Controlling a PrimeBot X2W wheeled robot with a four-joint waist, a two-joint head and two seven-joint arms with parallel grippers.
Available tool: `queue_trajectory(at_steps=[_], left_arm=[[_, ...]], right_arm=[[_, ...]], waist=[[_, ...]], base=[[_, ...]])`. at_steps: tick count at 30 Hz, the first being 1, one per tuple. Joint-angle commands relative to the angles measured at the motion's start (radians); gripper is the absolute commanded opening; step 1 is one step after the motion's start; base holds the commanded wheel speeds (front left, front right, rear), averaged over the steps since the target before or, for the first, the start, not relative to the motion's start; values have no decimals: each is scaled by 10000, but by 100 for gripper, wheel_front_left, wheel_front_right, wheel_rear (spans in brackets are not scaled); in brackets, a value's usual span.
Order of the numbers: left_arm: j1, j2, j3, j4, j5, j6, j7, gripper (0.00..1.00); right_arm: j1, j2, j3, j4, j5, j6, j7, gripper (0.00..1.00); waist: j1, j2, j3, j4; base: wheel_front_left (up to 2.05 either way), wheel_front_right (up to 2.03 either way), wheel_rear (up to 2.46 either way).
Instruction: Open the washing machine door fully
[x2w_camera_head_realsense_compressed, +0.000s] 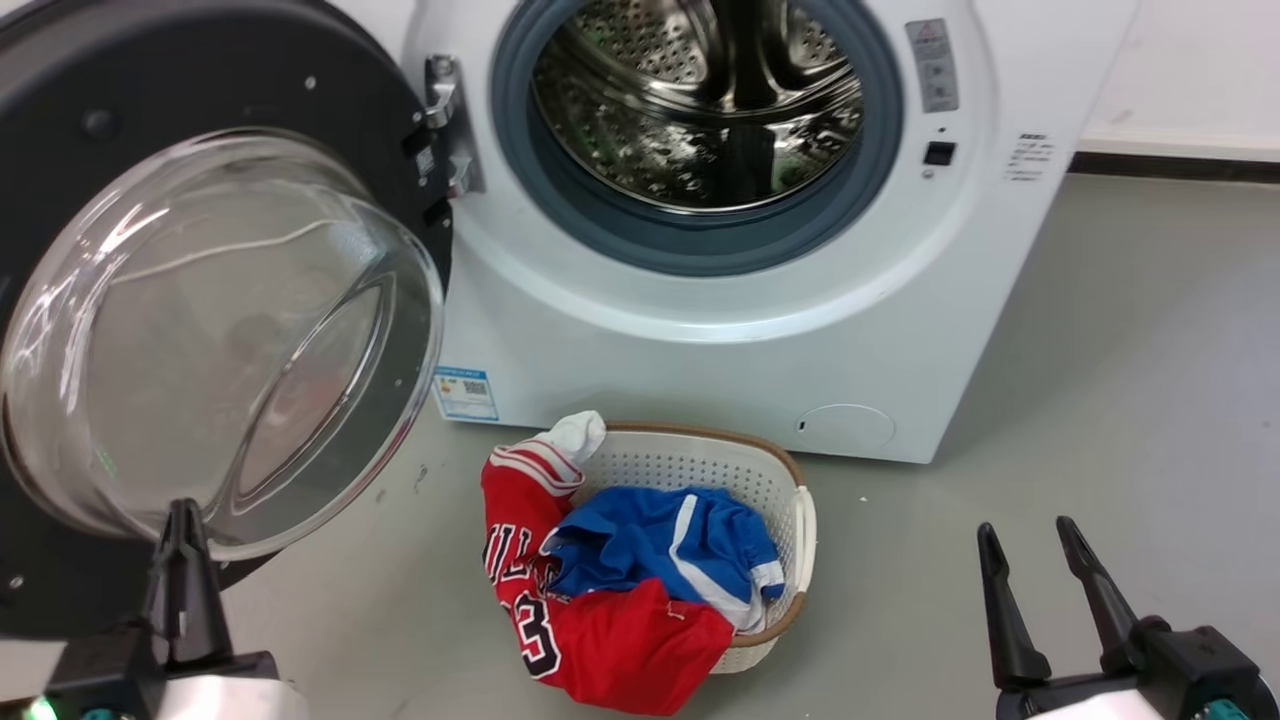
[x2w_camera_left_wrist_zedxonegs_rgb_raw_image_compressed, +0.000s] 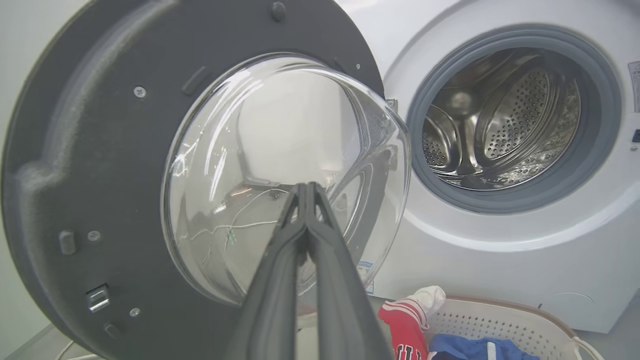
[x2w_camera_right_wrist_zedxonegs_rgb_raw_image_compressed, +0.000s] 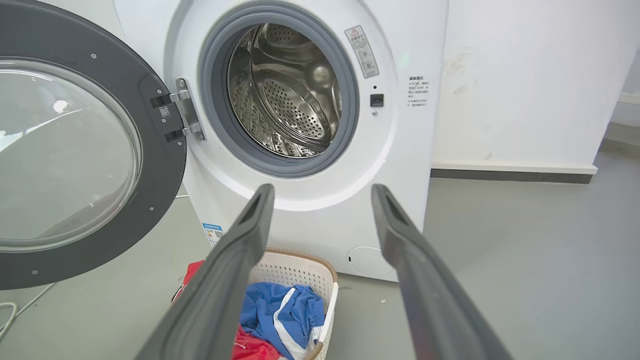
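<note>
White washing machine (x2w_camera_head_realsense_compressed: 720, 330) at twelve o'clock, drum exposed. Its door (x2w_camera_head_realsense_compressed: 120, 120) stands swung wide at ten o'clock, glass bowl facing the robot. Left gripper (x2w_camera_left_wrist_zedxonegs_rgb_raw_image_compressed: 305, 187) at seven o'clock — jaws pressed together, empty, tips before the glass, contact unclear. Right gripper (x2w_camera_head_realsense_compressed: 1027, 528) at five o'clock — jaws spread wide, holding nothing.

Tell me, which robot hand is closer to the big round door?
Left. The left gripper, shut, sits just before the washing machine door; the right gripper, open, hangs off to the side, beyond the laundry basket.
</note>
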Motion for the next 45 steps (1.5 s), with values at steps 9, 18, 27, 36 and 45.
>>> queue_trajectory(at_steps=[9, 18, 27, 36, 45], left_arm=[[837, -30, -1437, -378, -306, 326, 23, 0], [1129, -26, -2445, -177, -446, 465, 23, 0], [1095, -26, -2752, -88, -526, 729, 23, 100], [1158, -28, -2955, -72, -567, 821, 23, 100], [1166, -28, -2980, 34, -538, 896, 24, 100]], right_arm=[[367, 25, -109, -271, 70, -2, -21, 100], [516, 25, -153, -479, 75, -2, -21, 100], [637, 25, -267, -622, 134, -2, -21, 100], [683, 25, -299, -750, 210, -2, -21, 100], [613, 25, -312, -787, 268, -2, -21, 100]], waist=[[0, -1, -338, -692], [0, -1, -361, -1298], [0, -1, -371, -1675], [0, -1, -335, -1738], [0, -1, -268, -1685]], base=[[0, 0, 0], [0, 0, 0], [0, 0, 0], [0, 0, 0], [0, 0, 0]])
